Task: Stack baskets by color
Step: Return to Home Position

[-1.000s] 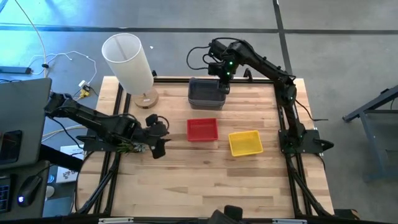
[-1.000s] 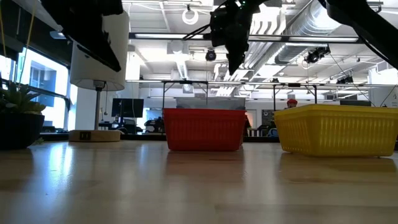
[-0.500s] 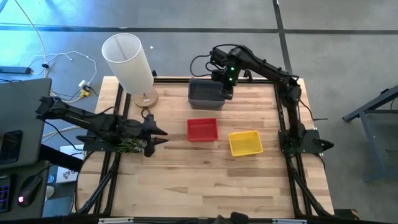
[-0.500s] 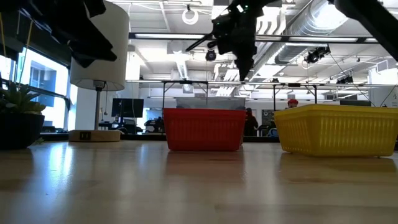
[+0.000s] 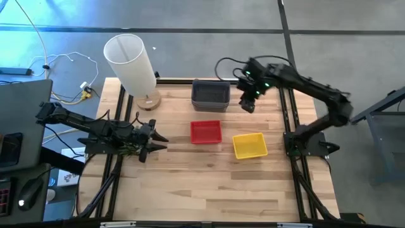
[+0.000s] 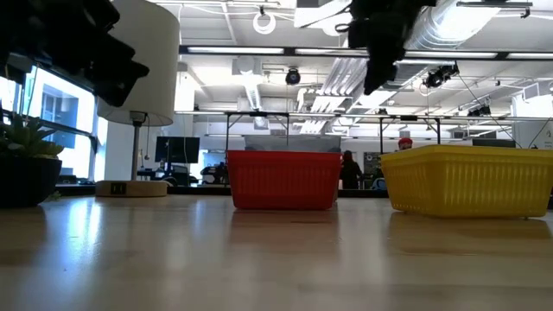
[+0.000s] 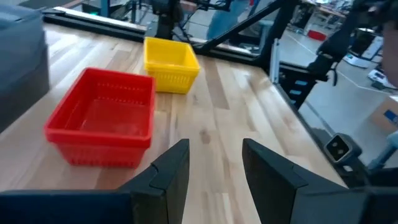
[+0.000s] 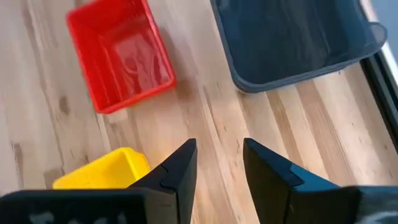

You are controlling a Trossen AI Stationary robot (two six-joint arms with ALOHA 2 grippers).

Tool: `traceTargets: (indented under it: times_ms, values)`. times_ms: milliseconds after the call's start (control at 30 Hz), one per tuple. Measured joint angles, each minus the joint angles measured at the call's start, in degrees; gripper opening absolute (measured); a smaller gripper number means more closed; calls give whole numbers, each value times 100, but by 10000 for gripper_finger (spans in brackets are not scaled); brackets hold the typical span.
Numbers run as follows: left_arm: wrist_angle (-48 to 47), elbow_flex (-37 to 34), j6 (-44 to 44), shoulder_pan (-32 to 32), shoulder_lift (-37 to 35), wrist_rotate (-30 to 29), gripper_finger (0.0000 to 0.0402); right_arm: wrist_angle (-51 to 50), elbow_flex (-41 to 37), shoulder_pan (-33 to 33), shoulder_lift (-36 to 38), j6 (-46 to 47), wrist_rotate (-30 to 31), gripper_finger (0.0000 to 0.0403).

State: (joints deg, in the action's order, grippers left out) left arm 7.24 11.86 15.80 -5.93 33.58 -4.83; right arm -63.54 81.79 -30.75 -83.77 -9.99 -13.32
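Note:
Three baskets stand on their bases on the wooden table: a dark grey one (image 5: 211, 95) at the far middle, a red one (image 5: 206, 132) nearer, a yellow one (image 5: 250, 145) to the red one's right. My right gripper (image 5: 248, 101) hangs open above the table just right of the grey basket (image 8: 292, 37), with nothing between its fingers. My left gripper (image 5: 155, 136) is open and holds nothing. It is held well above the table near its left edge and points toward the red basket (image 7: 102, 124) and the yellow basket (image 7: 170, 64).
A tall white cylinder on a wooden base (image 5: 131, 62) stands at the far left corner. Bare wood (image 5: 209, 183) stretches across the near half of the table. In the low view the grey basket (image 6: 289, 142) shows behind the red one (image 6: 283, 180).
My right gripper has swung away from above the grey basket toward the table's right edge and a little nearer, staying open. My left gripper has drawn back toward the left edge and tipped up to nearly level. The baskets have stayed put.

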Motion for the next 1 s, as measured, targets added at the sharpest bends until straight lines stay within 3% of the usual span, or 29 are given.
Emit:
traceTargets:
  times_ms: [633, 1000]
  values:
    - [-73, -936, -442, 678, -1496, 293, 135, 3076, -4382, 758, 4958, 1661, 89, 119]
    - [-281, -936, -902, 957, -1970, 292, 135, 4605, -6267, 1293, 6797, 2198, 731, 119]
